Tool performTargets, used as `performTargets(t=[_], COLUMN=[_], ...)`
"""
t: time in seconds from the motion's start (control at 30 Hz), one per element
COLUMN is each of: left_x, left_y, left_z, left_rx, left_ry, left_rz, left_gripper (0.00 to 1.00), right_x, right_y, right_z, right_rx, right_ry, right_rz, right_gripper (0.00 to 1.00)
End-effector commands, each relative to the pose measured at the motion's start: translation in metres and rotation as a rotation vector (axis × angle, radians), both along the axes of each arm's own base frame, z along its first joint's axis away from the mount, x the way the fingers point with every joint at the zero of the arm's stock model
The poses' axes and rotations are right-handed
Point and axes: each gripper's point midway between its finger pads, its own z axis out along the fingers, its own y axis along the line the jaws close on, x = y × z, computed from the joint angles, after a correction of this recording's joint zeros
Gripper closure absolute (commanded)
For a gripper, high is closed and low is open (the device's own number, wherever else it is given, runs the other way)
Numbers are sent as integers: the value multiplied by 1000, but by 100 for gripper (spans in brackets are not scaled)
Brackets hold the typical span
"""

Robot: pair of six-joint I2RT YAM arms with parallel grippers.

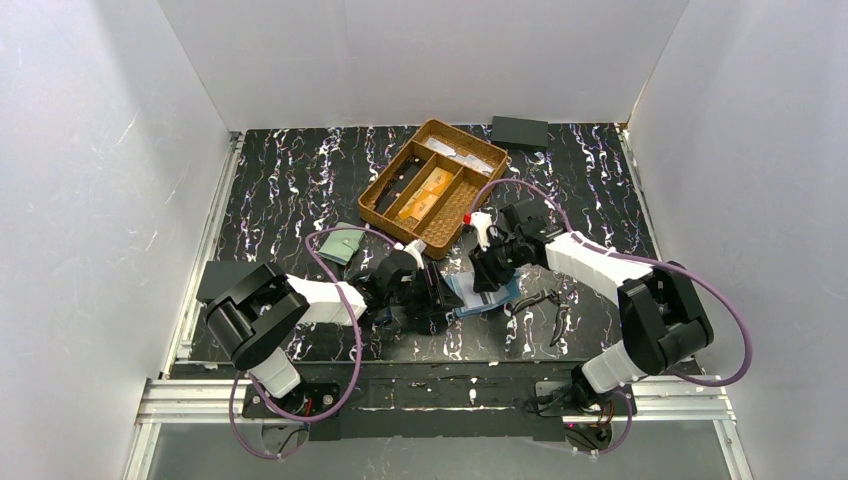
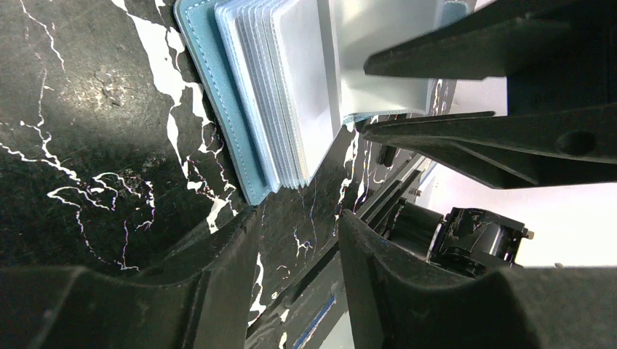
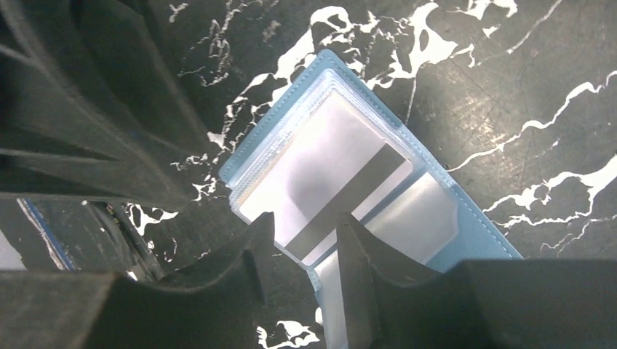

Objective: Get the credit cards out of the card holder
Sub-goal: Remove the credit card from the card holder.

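The light-blue holder [image 3: 342, 160] lies open on the surface [image 2: 87, 145], near centre, with its clear sleeves fanned. The left pincer [image 2: 298, 218] is half open and empty at its edge. The right pincer [image 3: 304, 222], half open, straddles a sleeve. Orange items [image 1: 435, 183] lie in the far basket [image 1: 393, 167].

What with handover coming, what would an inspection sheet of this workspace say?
Surface: black white-veined mat, nothing spilled seen.
Job's things: card holder lies open, clear sleeves up; white, dark-striped credit cards sit in the sleeves.
Clutter: pale green wallet, dark box at the far edge.
Grippers: left gripper open, over mat beside the holder; right gripper open, above the sleeves.
Cables: purple cables loop from both arms; the left passes by the green wallet.
Surroundings: white walls on three sides; nothing else seen.
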Motion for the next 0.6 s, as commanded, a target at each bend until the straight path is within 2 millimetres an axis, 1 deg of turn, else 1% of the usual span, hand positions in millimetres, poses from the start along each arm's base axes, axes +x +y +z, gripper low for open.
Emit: performTargets(t=[0.0, 0.13, 0.27, 0.3, 0.43, 0.57], left_x=[5, 7, 9, 10, 12, 15], left_y=[-4, -10, -13, -14, -17, -21], left_z=[21, 25, 28, 29, 32, 34], left_rx=[-36, -49, -57, -59, -67, -70], left_ry=[-58, -64, -70, -73, -83, -90], left_rz=[3, -13, -20, -21, -24, -27], left_gripper=[57, 56, 55, 55, 56, 56], right_x=[11, 18, 21, 22, 27, 28], right_y=[-2, -11, -13, -14, -23, -28], right_z=[-12, -25, -32, -36, -44, -47], right_rx=[-46, -107, -128, -137, -179, -203], right_ry=[-33, -35, -25, -19, -14, -13], right_rz=[-34, -80, -112, -122, -159, -174], right_gripper=[50, 45, 46, 48, 68, 80])
